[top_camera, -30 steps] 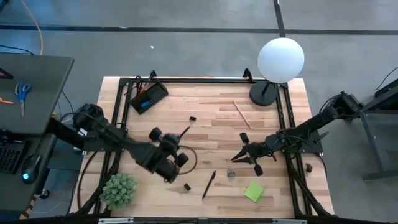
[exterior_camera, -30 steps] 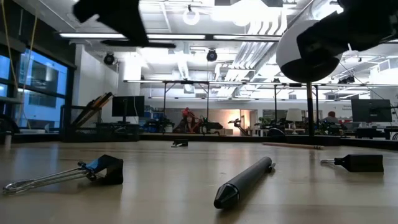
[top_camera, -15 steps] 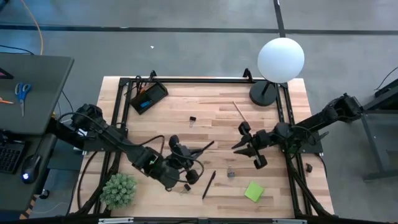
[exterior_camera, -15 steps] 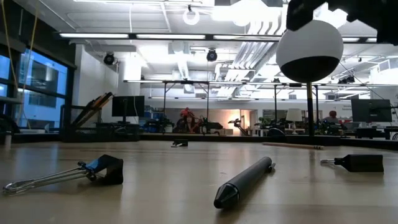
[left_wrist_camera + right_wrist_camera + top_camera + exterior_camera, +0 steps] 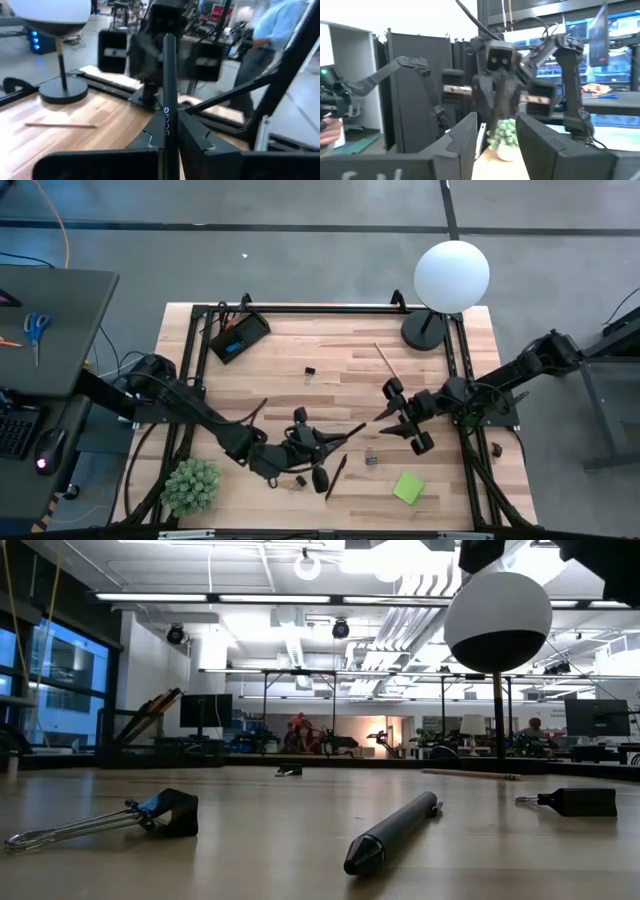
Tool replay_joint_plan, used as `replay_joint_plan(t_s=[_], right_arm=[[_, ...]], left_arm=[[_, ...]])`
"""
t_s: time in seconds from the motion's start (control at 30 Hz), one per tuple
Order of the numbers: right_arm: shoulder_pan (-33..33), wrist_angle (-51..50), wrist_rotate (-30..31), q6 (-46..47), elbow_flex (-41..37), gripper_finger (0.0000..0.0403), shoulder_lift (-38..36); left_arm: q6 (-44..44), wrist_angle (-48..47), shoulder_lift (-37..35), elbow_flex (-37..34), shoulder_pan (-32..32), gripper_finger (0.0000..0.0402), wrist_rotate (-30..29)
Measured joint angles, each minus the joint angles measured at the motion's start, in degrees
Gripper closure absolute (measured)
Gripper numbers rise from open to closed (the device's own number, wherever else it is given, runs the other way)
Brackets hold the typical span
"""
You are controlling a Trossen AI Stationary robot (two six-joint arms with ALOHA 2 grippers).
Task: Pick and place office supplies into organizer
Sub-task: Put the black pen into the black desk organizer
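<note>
Wooden planks make up the desk (image 5: pixel 330 380), fenced by a black frame, with a globe lamp (image 5: pixel 450 275) at the far right corner and a plant (image 5: pixel 190 485) at the near left.

The left claw (image 5: pixel 325 445) sits high over the near middle of the desk, clamped on a black pen (image 5: pixel 167 95); the left wrist view shows the pen standing straight up between the fingers (image 5: pixel 197 140), gripped near its lower end. The organizer (image 5: pixel 238 335) lies at the far left corner, well apart from the claw, and already holds something orange and something blue.

The step in hand looks like handing this pen to the right claw. To do it well, I would stay at this height, clear of the second pen (image 5: pixel 335 477) and the small clip (image 5: pixel 300 480) on the desk, and bring the pen to the right claw's open fingers. The pen is held near one end, so it may pivot; move smoothly. Hold it between the right claw's fingers until they close, before letting go.

The right claw (image 5: pixel 400 420) hovers right of centre with fingers (image 5: pixel 462 140) apart and nothing between them. A binder clip (image 5: pixel 372 460), sticky pad (image 5: pixel 408 487) and pencil (image 5: pixel 388 364) lie near it; another clip (image 5: pixel 310 372) lies mid-desk.
</note>
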Motion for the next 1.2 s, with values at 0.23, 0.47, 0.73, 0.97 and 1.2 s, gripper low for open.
replay_joint_plan(t_s=[0.23,0.47,0.73,0.97,1.2], right_arm=[[0.1,0.0,-1.3,-1.2,2.1,0.0279,3.1],[0.1,0.6,-1.7,-2.4,2.8,0.0279,4.4],[0.1,2.8,-0.3,-3.6,2.8,0.0279,4.4],[0.1,3.0,-0.1,-3.7,2.8,0.0294,4.4],[0.0,2.5,1.1,-3.7,2.8,0.0365,4.4]], left_arm=[[-0.2,5.3,2.8,-0.1,2.7,0.0390,5.1],[-0.1,7.5,4.0,0.0,2.9,0.0389,5.9],[-0.1,7.1,4.0,-0.1,2.8,0.0388,6.3],[-0.2,7.0,4.0,-0.1,2.8,0.0387,6.8],[-1.2,6.3,4.0,-0.1,2.8,0.0387,6.8]])
